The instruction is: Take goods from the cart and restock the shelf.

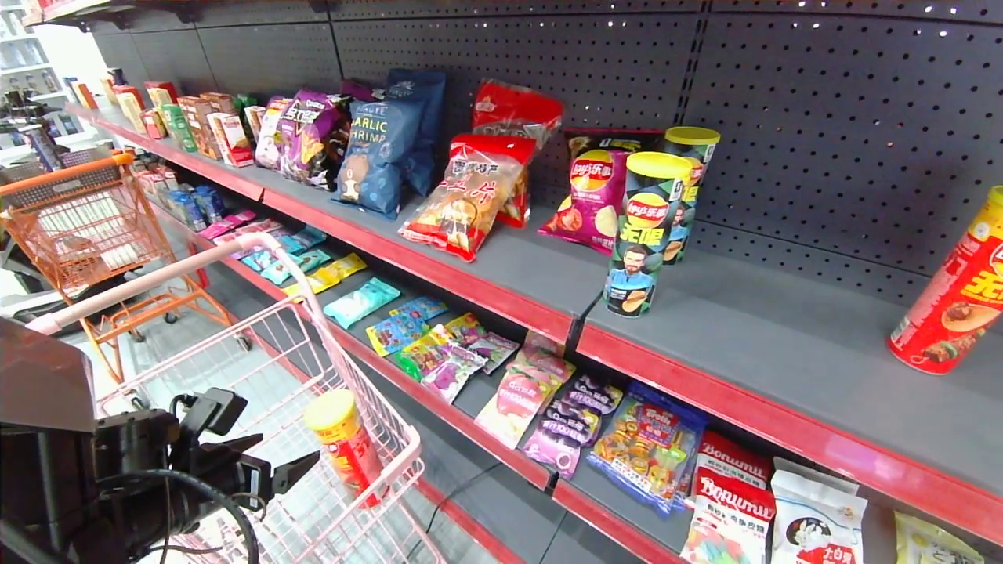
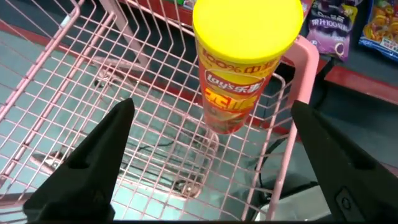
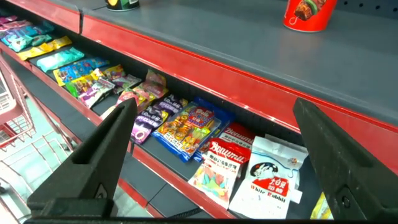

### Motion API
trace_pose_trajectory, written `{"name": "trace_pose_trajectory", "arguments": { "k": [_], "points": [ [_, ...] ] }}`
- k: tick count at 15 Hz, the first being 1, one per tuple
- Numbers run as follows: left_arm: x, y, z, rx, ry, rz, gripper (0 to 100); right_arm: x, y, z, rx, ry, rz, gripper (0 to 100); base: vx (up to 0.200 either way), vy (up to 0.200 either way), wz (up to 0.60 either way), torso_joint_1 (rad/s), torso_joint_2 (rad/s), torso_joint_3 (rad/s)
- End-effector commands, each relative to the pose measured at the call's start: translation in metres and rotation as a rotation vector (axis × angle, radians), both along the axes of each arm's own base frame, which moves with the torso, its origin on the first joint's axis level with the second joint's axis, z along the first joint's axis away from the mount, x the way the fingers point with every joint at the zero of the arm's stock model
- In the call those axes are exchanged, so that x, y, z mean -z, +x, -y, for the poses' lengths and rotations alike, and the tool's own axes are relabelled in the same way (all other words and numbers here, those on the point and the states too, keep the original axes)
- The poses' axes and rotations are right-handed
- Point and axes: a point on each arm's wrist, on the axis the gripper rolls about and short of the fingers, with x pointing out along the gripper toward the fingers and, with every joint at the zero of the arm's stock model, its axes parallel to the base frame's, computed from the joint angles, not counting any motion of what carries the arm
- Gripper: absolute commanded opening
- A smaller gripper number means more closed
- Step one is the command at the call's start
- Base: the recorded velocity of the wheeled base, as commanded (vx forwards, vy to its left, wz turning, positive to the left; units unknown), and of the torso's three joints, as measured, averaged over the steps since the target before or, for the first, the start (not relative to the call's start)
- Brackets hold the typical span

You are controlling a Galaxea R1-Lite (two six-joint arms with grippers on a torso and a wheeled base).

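Our left end effector point(image 2: 211, 109) hangs spread over the pink cart point(image 2: 305, 56), facing the upright yellow-lidded can point(image 2: 239, 68); our right end effector point(image 3: 214, 106), also spread, faces the shelf point(image 3: 249, 37).

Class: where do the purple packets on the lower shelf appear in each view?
Head view: purple packets, below the yellow-lidded dark can.
Left wrist view: purple packets, beyond the pink cart.
Right wrist view: purple packets, under the red shelf edge.
Shared landmark: blue-edged pack beside them.

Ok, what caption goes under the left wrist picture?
Open left gripper facing a yellow-lidded chip can standing in the pink cart.
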Motion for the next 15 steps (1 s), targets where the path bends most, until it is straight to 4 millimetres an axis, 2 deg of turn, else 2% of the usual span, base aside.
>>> {"name": "trace_pose_trajectory", "arguments": {
  "k": [1, 5, 8, 15],
  "points": [
    [0.01, 0.008, 0.0, 0.005, -0.002, -0.008, 100, 0.0, 0.0, 0.0, -0.001, -0.002, -0.001, 100, 0.0, 0.0, 0.0, 0.0, 0.0, 0.0],
    [0.022, 0.019, 0.005, 0.032, -0.004, -0.014, 100, 0.0, 0.0, 0.0, -0.001, -0.002, -0.001, 100, 0.0, 0.0, 0.0, 0.0, 0.0, 0.0],
    [0.029, 0.021, 0.018, 0.076, -0.008, -0.036, 100, 0.0, 0.0, 0.0, -0.001, -0.006, -0.001, 100, 0.0, 0.0, 0.0, 0.0, 0.0, 0.0],
    [0.032, 0.047, 0.017, 0.08, 0.001, 0.046, 100, 0.0, 0.0, 0.0, -0.001, -0.006, -0.001, 100, 0.0, 0.0, 0.0, 0.0, 0.0, 0.0]
  ]
}}
